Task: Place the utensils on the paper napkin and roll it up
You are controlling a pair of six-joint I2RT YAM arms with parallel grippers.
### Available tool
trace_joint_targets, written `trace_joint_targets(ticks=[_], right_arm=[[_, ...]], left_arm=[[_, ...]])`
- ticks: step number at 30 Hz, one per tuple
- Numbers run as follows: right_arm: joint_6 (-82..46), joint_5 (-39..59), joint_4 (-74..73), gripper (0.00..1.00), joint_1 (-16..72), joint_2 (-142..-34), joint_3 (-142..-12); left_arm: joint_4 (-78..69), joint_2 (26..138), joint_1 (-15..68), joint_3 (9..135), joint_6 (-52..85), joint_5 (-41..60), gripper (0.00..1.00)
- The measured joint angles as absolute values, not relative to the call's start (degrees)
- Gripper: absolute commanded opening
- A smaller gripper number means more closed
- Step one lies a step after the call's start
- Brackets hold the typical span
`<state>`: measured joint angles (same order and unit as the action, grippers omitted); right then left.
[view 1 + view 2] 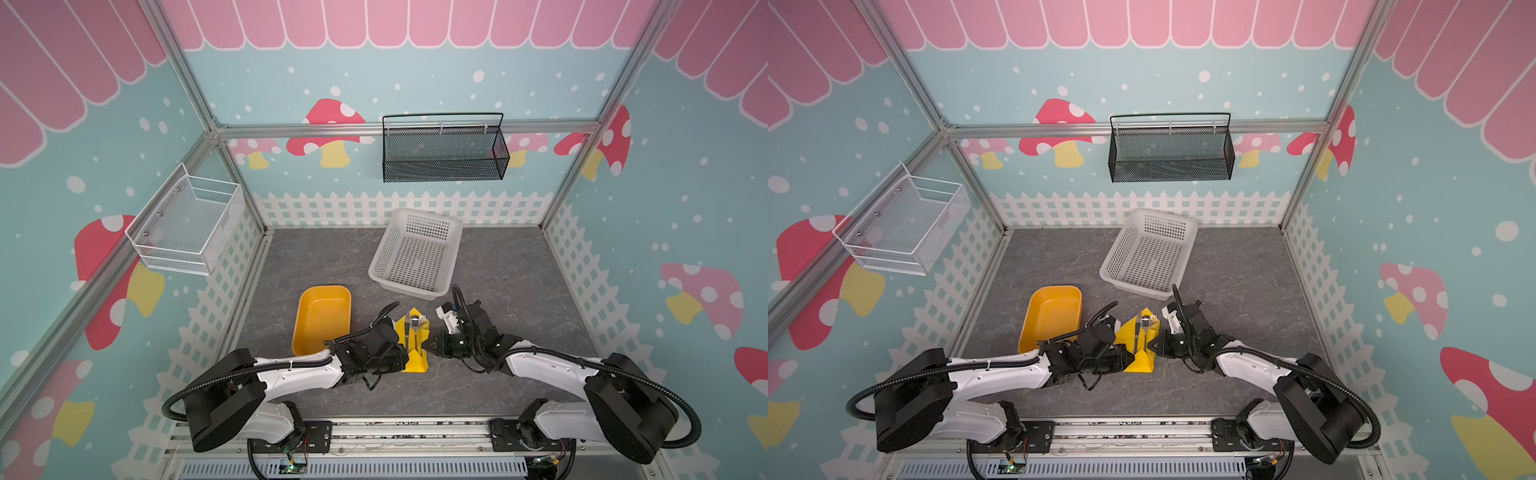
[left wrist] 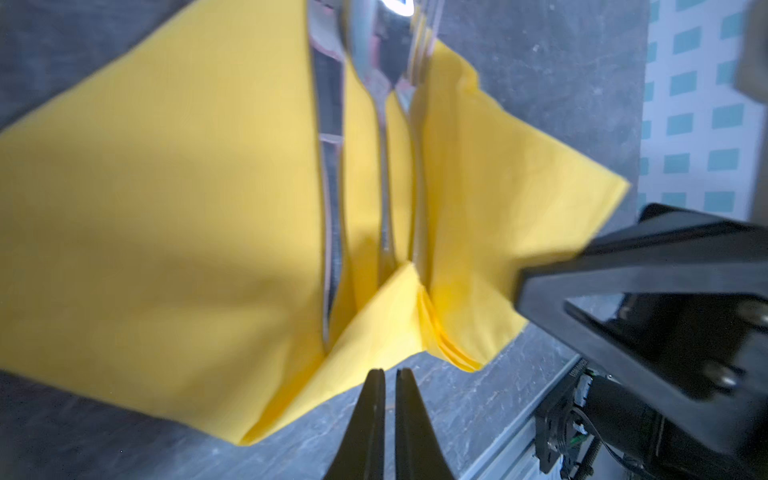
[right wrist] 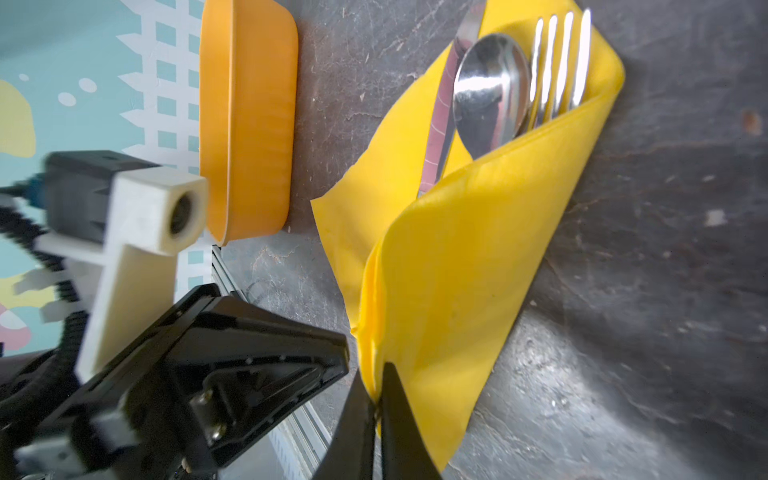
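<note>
**Operator:** Where is the paper napkin?

**Me:** The paper napkin [image 1: 417,363] lies on the desk [image 1: 498,374] between my 2 arms. It is near the orange tray [image 1: 322,316] and on the near side of the white basket [image 1: 415,253], touching neither. It shows partly folded in both top views.

**Operator:** And the utensils?

**Me:** All 3 lie on it side by side, heads pointing toward the basket. The knife [image 3: 444,112] is nearest the tray, the spoon [image 3: 490,91] is in the middle, and the fork [image 3: 561,62] is on the side away from the tray. The paper's far corner sticks out past their heads. In my left wrist view the near corner of the napkin is folded up over the handle ends.

**Operator:** What are your fingers doing?

**Me:** My right fingers [image 3: 391,395] are pinched on the napkin's edge, on the side away from the tray. That side is lifted and curls over the fork and spoon handles. My left fingers [image 2: 375,380] are nearly together, with only a thin slit between them and nothing in it. Their tips sit just in front of the folded-up corner, and I cannot tell whether they touch the paper.
</note>
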<state>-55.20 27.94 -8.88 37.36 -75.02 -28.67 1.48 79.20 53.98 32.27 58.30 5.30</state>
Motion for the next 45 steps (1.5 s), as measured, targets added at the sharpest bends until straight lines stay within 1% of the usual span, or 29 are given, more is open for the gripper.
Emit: trace_joint_targets(ticks=[12,13,18,21,24,26,30,33,41,43,45], right_arm=[[-50.52,25.45,-4.08,0.09,40.38,-80.38,-35.05],[-50.26,25.36,-3.88,0.09,40.60,-80.68,-35.40],[-48.82,25.69,-3.38,0.20,41.43,-82.72,-37.01],[-48.16,26.44,-3.33,0.27,41.71,-84.16,-37.43],[-47.59,26.98,-3.16,0.29,41.95,-85.27,-37.47],[-47.27,27.33,-2.98,0.30,42.13,-85.69,-37.47],[-46.98,27.75,-3.01,0.30,42.39,-85.86,-37.47],[-46.94,27.94,-2.98,0.30,42.44,-85.86,-37.47],[-46.92,27.99,-2.96,0.31,42.44,-85.86,-37.47],[-46.89,28.03,-2.98,0.31,42.44,-85.86,-37.47],[-46.89,28.08,-2.96,0.31,42.44,-85.86,-37.47]], left_arm=[[-0.56,84.49,53.52,31.94,59.24,6.90,0.08],[-0.62,84.55,53.52,31.94,59.48,6.94,0.09],[-0.75,81.71,53.28,31.83,60.73,6.96,0.14],[-1.50,77.52,51.51,31.24,61.43,7.38,0.22],[-3.81,74.96,48.64,30.04,62.24,8.69,0.37],[-5.74,74.24,46.85,28.97,63.24,9.76,0.40],[-9.61,74.43,42.81,27.51,64.88,13.34,0.53],[-12.73,75.94,40.80,27.66,65.58,15.51,0.56],[-16.19,85.06,40.18,31.35,66.06,20.03,0.56],[-16.71,87.42,40.18,32.38,66.11,20.88,0.53],[-17.47,89.52,40.18,33.21,66.26,21.76,0.48]])
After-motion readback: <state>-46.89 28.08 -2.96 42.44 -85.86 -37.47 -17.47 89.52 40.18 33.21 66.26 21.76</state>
